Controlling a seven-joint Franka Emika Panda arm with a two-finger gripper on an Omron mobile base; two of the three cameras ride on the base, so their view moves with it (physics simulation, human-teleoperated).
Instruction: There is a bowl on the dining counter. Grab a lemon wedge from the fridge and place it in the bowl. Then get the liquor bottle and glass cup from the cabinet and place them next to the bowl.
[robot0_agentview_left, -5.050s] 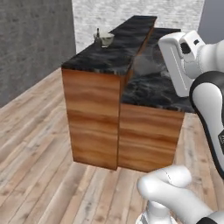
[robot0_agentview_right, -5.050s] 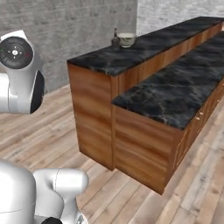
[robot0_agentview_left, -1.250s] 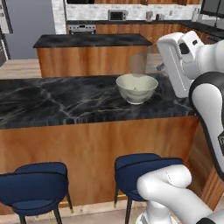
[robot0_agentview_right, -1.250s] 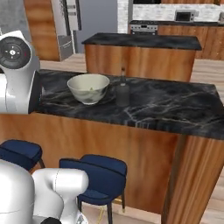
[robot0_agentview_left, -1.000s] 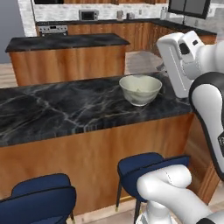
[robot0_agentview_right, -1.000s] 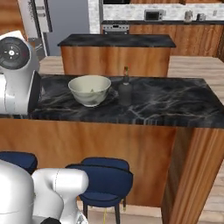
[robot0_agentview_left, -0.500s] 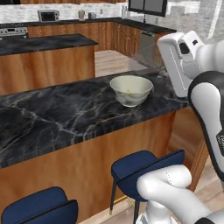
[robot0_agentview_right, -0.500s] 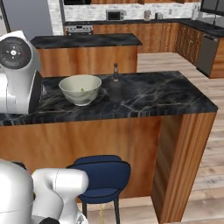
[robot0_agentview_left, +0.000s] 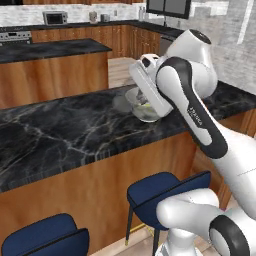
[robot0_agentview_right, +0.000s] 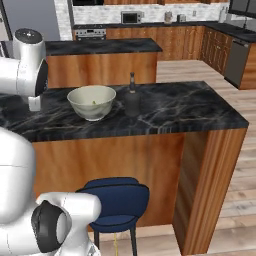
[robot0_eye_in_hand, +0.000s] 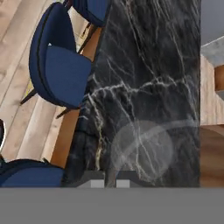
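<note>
Left base view, left to right: two blue stools (robot0_agentview_left: 165, 187) tucked under the dining counter (robot0_agentview_left: 60, 135), its top black marble with white veining over wood panelling; further right the white arm (robot0_agentview_left: 190, 100) leans over the counter and covers most of the bowl (robot0_agentview_left: 145, 111), of which a pale rim with a yellowish fleck inside shows; a faint transparent shape just left of the bowl, probably the glass cup (robot0_agentview_left: 122, 102), though it is too washed out to be sure.

Right base view: bowl (robot0_agentview_right: 92, 102) sits upright on the counter top (robot0_agentview_right: 190, 107), a small yellow-green bit at its bottom, likely the lemon wedge (robot0_agentview_right: 93, 103); liquor bottle (robot0_agentview_right: 132, 97) stands upright just beside the bowl on its right, not touching it; one blue stool (robot0_agentview_right: 117, 200) below.

Hand view: gripper (robot0_eye_in_hand: 111, 183) at the bottom edge, fingertips standing apart; a clear round glass outline (robot0_eye_in_hand: 142, 151) lies right above them against the marble; whether the fingers pinch its wall cannot be told; blue stool seats (robot0_eye_in_hand: 61, 70) at left.
</note>
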